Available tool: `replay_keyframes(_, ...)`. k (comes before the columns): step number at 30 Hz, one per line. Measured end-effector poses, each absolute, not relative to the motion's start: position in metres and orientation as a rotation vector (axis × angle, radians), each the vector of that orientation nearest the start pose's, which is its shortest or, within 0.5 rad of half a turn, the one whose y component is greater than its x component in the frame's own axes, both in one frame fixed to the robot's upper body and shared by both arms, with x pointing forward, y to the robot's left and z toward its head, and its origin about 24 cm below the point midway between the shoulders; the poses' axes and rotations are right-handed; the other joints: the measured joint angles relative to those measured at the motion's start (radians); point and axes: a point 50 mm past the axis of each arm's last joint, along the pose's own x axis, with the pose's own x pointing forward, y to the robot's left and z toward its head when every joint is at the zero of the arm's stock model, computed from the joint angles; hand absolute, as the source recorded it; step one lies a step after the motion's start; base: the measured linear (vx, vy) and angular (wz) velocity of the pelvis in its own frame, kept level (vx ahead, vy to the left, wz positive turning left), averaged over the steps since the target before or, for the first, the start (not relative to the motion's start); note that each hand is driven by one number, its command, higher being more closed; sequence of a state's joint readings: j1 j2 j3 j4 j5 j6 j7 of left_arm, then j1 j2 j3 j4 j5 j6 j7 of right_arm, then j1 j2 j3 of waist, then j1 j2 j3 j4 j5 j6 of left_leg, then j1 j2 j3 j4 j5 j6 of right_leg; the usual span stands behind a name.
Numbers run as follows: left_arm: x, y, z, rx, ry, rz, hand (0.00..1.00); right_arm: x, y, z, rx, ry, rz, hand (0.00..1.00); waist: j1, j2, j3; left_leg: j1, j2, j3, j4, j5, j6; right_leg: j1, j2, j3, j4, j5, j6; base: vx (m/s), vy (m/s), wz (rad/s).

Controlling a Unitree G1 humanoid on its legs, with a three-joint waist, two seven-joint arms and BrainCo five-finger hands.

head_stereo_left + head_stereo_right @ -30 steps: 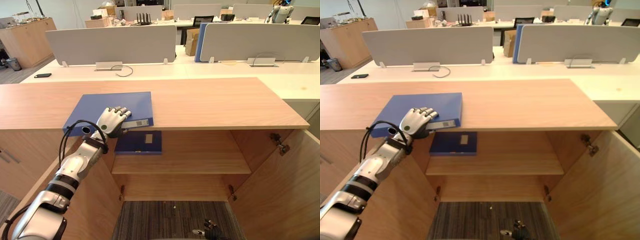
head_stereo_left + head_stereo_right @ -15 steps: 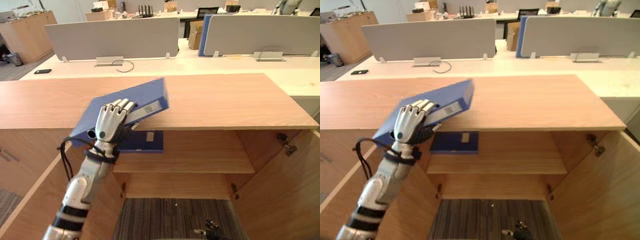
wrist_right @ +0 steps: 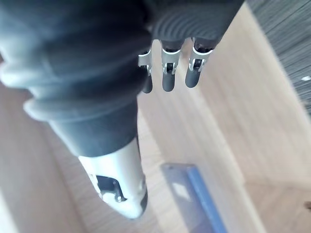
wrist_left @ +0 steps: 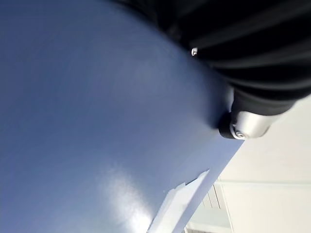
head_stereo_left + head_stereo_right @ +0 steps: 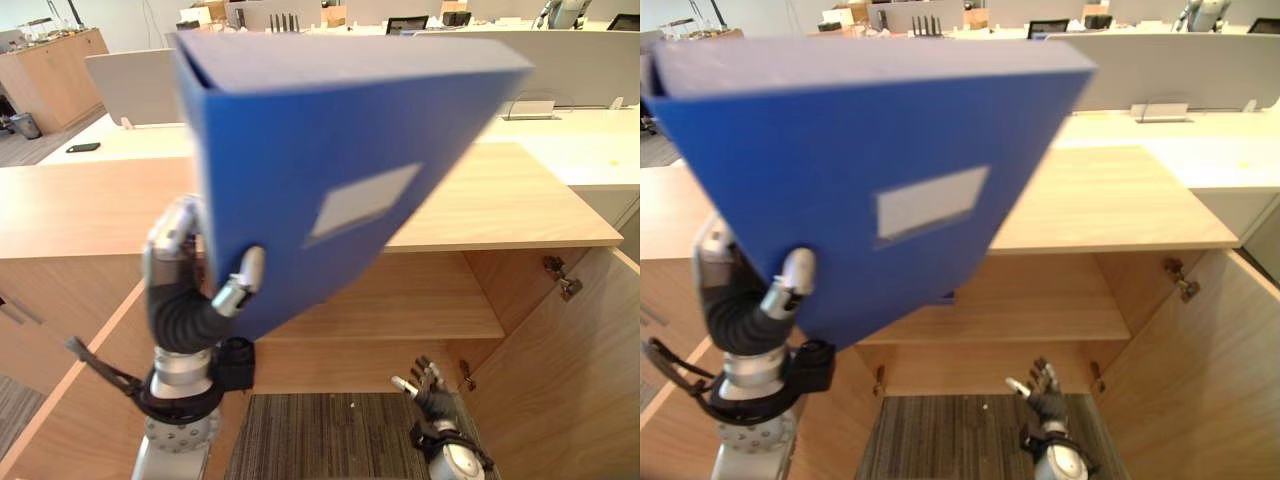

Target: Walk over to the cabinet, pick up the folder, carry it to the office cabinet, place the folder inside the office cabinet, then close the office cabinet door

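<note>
A large blue folder (image 5: 330, 170) with a white label is held up off the wooden cabinet top (image 5: 500, 200), tilted and close to my head. My left hand (image 5: 185, 300) is shut on its lower left corner, thumb on the front face and fingers behind. The left wrist view looks along the folder's cover (image 4: 97, 121) with the thumb (image 4: 245, 124) pressed on it. My right hand (image 5: 430, 385) hangs low before the open cabinet, open and holding nothing. Its fingers (image 3: 167, 77) point towards the inner shelf, where a second blue folder (image 3: 194, 194) lies flat.
The cabinet's two doors stand open, the right door (image 5: 570, 380) swung out towards me, the left door (image 5: 70, 400) beside my left arm. An inner shelf (image 5: 420, 300) spans the middle. Behind lie white desks with grey dividers and a dark phone (image 5: 85, 148).
My left hand has lifted the blue folder off the cabinet top and swung it up near my head. The right hand has risen into view below.
</note>
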State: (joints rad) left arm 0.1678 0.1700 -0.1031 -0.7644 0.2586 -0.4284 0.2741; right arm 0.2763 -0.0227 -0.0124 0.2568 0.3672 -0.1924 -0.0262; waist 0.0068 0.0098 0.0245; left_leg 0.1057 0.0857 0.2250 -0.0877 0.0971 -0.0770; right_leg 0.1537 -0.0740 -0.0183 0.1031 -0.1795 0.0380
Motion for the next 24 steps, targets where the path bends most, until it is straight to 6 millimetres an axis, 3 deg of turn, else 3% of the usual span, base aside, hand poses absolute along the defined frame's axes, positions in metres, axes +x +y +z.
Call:
replay_keyframes(5, 0.152, 0.156, 0.202, 0.058, -1.023, 0.115, 1.00, 0.195, -0.191, 0.023, 0.358, -0.085, -0.247, 0.00, 0.002, -0.003, 0.002, -0.002, -0.001, -0.002, 0.001, 0.004, -0.009, 0.000, 0.000, 0.000, -0.003, 0.000, 0.000, 0.00, 0.000, 0.00)
replay_keyframes(11, 0.151, 0.168, 0.203, -0.033, -1.014, 0.127, 1.00, 0.203, -0.199, 0.099, 0.411, -0.476, -0.223, 0.00, 0.001, -0.007, 0.005, -0.002, -0.001, -0.009, 0.001, 0.001, -0.008, 0.001, 0.001, 0.000, -0.001, 0.000, 0.000, 0.00, 0.000, 0.00)
replay_keyframes(19, 0.153, 0.171, 0.206, -0.039, -1.024, 0.099, 1.00, 0.219, -0.192, 0.133, 0.493, -0.629, -0.083, 0.00, 0.003, -0.005, 0.008, -0.002, -0.004, -0.015, 0.005, 0.001, -0.007, 0.002, 0.000, -0.001, 0.005, 0.000, 0.001, -0.03, 0.008, 0.01)
replay_keyframes(24, 0.160, 0.168, 0.205, -0.059, -1.023, 0.066, 1.00, 0.233, -0.173, 0.155, 0.514, -0.693, 0.120, 0.00, 0.003, -0.002, 0.011, -0.002, -0.004, -0.018, 0.006, 0.003, -0.006, 0.002, 0.000, -0.002, 0.007, 0.000, 0.001, -0.02, 0.003, 0.00)
